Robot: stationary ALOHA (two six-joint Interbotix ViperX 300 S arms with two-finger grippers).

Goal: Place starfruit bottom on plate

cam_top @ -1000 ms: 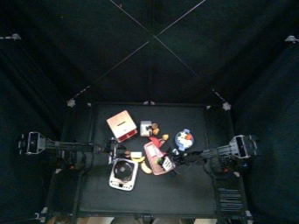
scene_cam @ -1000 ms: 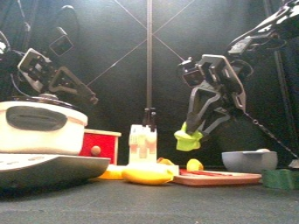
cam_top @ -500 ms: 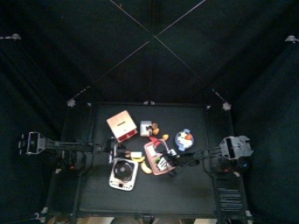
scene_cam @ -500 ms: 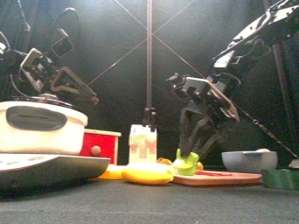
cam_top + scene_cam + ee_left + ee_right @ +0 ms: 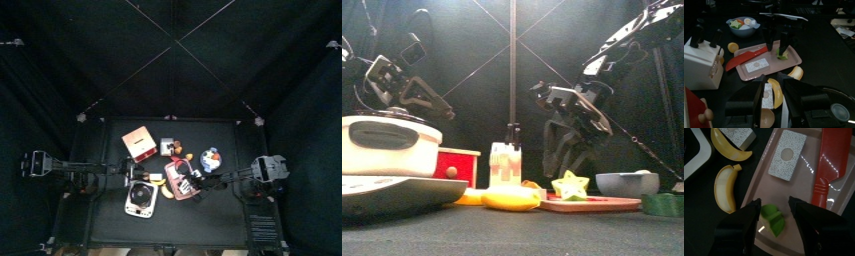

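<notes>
The green starfruit piece (image 5: 774,218) lies on the pink plate (image 5: 811,203), between the jaws of my right gripper (image 5: 779,225). The jaws stand apart on either side of it, so the gripper is open. In the front view the piece (image 5: 572,186) stands on the plate (image 5: 609,204) right under the right gripper (image 5: 567,165). The left wrist view shows the same piece (image 5: 782,54) on the plate (image 5: 791,62). My left gripper (image 5: 781,107) is open and empty and hangs over the table's left side.
A red knife (image 5: 827,173) and a grey block (image 5: 785,160) lie on the plate. Banana pieces (image 5: 725,188) lie beside it. A white rice cooker (image 5: 389,145), a red box (image 5: 452,165) and a grey bowl (image 5: 627,183) stand around.
My right gripper has come down with the starfruit piece from above the plate, and the piece now rests on the plate. The left arm has not moved.
</notes>
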